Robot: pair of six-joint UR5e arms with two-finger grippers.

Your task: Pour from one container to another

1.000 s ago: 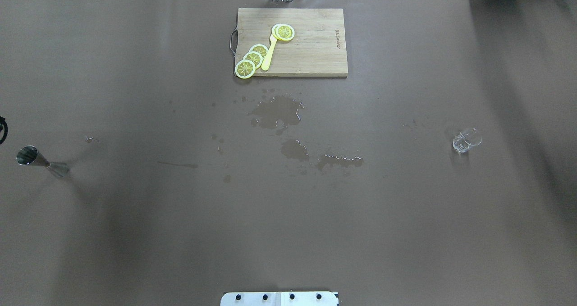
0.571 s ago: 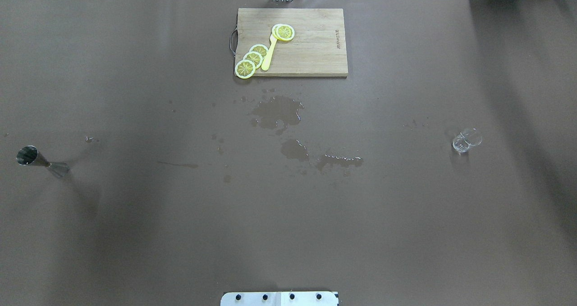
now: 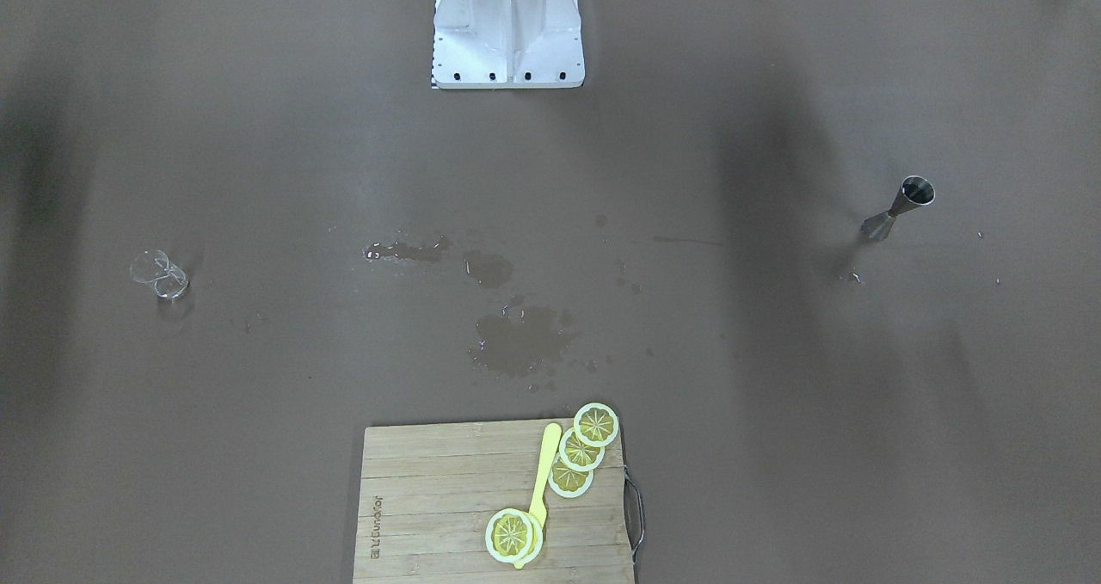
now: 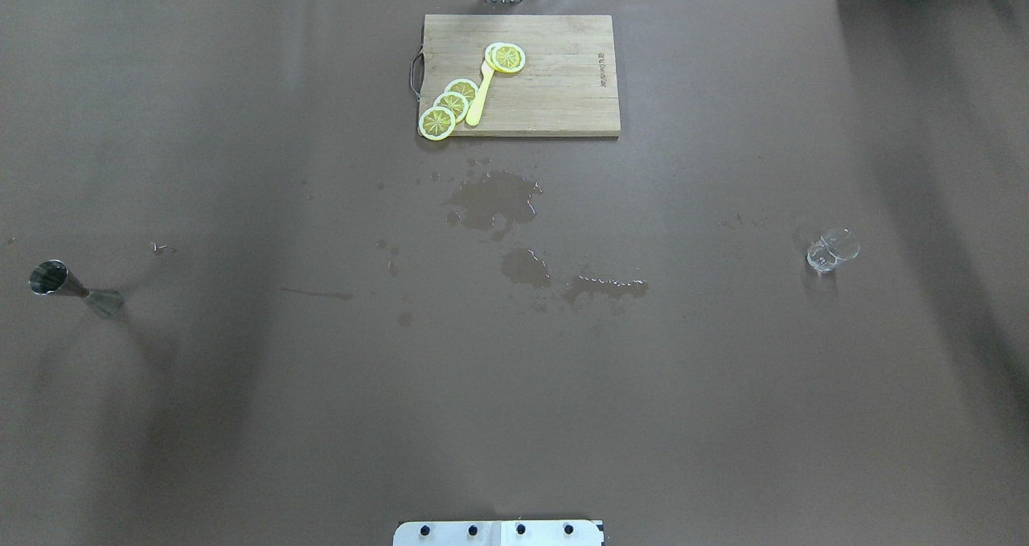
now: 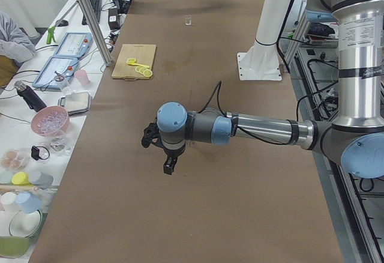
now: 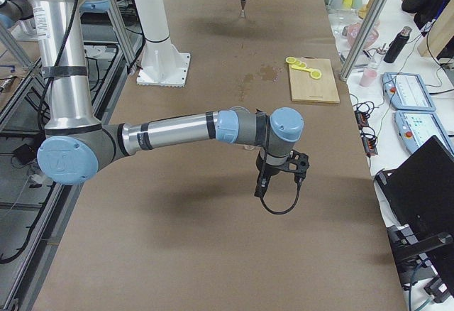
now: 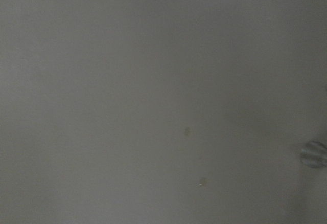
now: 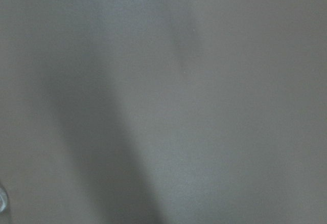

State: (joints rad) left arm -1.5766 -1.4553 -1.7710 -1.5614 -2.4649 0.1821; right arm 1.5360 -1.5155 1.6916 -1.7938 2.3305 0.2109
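Note:
The clear glass tumbler [image 4: 832,250] [image 3: 159,274] stands alone on the brown table at the robot's right. The steel jigger [image 4: 68,285] [image 3: 899,208] stands upright at the far left. Neither gripper shows in the overhead or front views. In the exterior left view my left gripper [image 5: 170,168] hangs fingers-down above the table, and the tumbler [image 5: 188,20] is tiny at the far end. In the exterior right view my right gripper [image 6: 261,187] hangs the same way, with the jigger [image 6: 242,6] far off. I cannot tell whether either gripper is open or shut. Both wrist views show blurred tabletop with part of a vessel at the edge.
A wooden cutting board [image 4: 547,88] with lemon slices [image 4: 450,105] and a yellow utensil [image 4: 479,96] lies at the far middle. Wet patches [image 4: 494,200] spread over the centre. The robot's white base [image 3: 507,29] stands on the near side. A white bench runs along the table's far side.
A dark bit of cable at the overhead view's left edge has gone out of sight. The tumbler and the jigger have not moved.

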